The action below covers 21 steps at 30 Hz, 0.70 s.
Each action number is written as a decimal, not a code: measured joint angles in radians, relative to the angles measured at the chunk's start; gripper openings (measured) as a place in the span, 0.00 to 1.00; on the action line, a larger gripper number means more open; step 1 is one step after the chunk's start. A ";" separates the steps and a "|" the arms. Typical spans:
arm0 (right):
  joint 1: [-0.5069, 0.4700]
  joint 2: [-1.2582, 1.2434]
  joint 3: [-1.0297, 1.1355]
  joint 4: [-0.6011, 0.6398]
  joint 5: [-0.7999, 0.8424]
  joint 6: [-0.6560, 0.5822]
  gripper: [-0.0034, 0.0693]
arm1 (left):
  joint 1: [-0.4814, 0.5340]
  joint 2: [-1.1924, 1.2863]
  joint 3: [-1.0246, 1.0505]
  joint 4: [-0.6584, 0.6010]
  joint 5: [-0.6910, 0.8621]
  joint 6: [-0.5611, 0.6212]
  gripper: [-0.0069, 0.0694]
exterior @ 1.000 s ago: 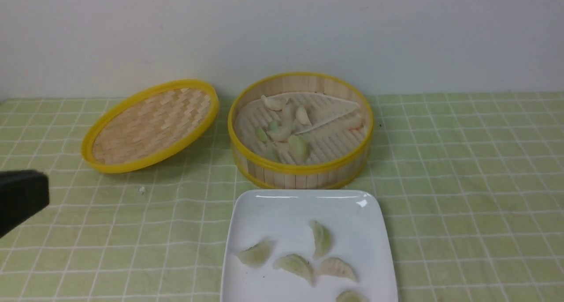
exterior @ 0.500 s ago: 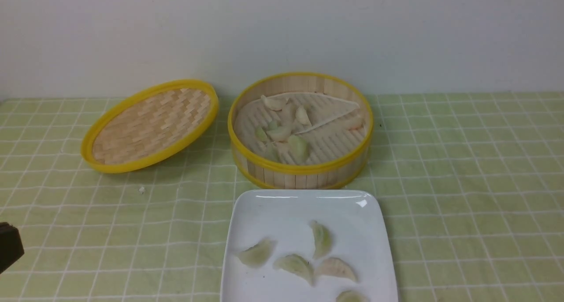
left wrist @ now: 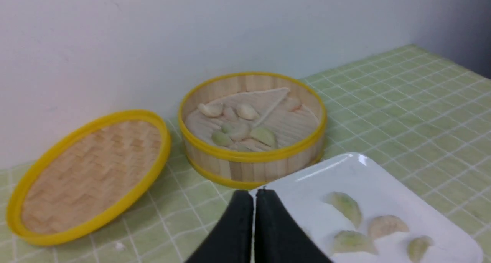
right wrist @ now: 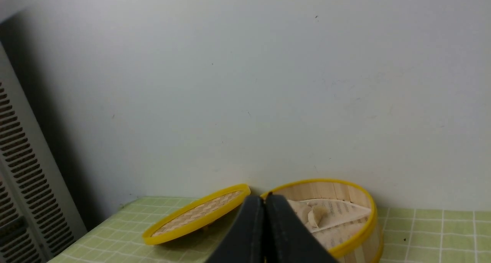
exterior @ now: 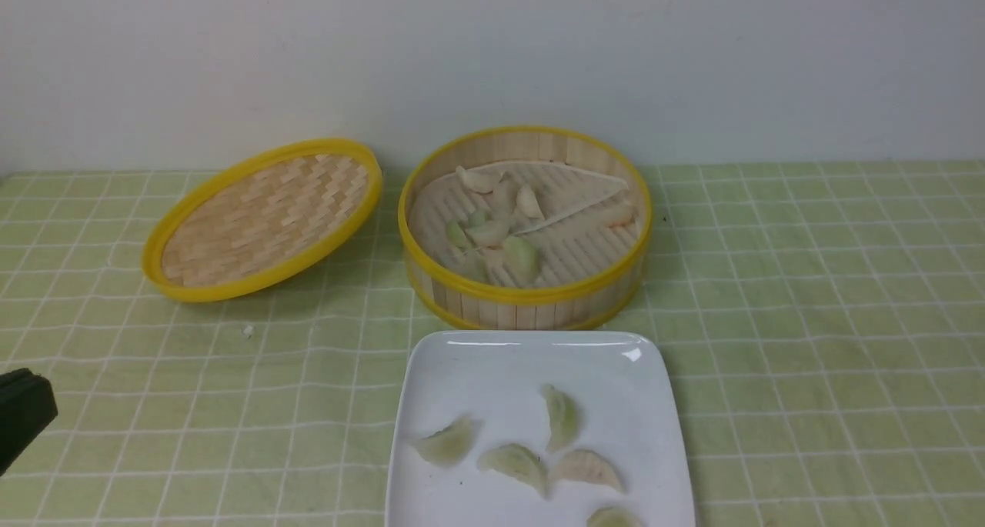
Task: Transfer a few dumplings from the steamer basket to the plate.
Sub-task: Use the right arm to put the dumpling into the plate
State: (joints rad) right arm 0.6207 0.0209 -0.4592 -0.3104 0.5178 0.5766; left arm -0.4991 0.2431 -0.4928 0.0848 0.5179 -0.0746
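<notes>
The plate (exterior: 462, 358) lies nearest, at the middle of the green checked cloth (exterior: 808, 319); five dumplings (exterior: 514, 462) lie across its middle and near part, four in a loose cluster and the fifth cut off by the front view's lower edge; only a strip along the far edge is bare. Well to the plate's left, at the near left edge, shows the dark tip of the left gripper (left wrist: 254, 194); in its wrist view the fingers are pressed together, only a hairline between them. The right gripper (right wrist: 264, 197) shows only in its own wrist view, fingers likewise pressed together. Just behind the plate stands the basket (exterior: 523, 300), upright; more dumplings lie on its slatted floor, mostly toward its left side, one by the right wall, some on a folded white liner (exterior: 569, 188). Just beside the basket's left lies the lid (exterior: 262, 219), tilted, woven inside facing up. Behind them is a plain wall (exterior: 492, 50).
</notes>
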 joint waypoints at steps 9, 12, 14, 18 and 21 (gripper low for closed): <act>0.000 0.000 0.000 0.000 0.000 0.002 0.03 | 0.352 -0.191 0.405 -0.078 -0.262 0.151 0.08; 0.000 0.000 0.000 0.000 0.000 0.002 0.03 | 0.402 -0.208 0.493 -0.085 -0.264 0.156 0.08; 0.000 0.000 0.000 0.000 0.000 0.002 0.03 | 0.420 -0.223 0.519 -0.102 -0.258 0.157 0.08; 0.000 0.000 0.000 0.000 0.000 0.002 0.03 | 0.441 -0.249 0.522 -0.123 -0.239 0.157 0.08; 0.000 0.000 0.000 0.000 0.000 0.002 0.03 | 0.463 -0.252 0.522 -0.126 -0.213 0.157 0.08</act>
State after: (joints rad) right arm 0.6207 0.0209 -0.4592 -0.3104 0.5178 0.5790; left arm -0.0363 -0.0093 0.0293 -0.0416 0.3047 0.0826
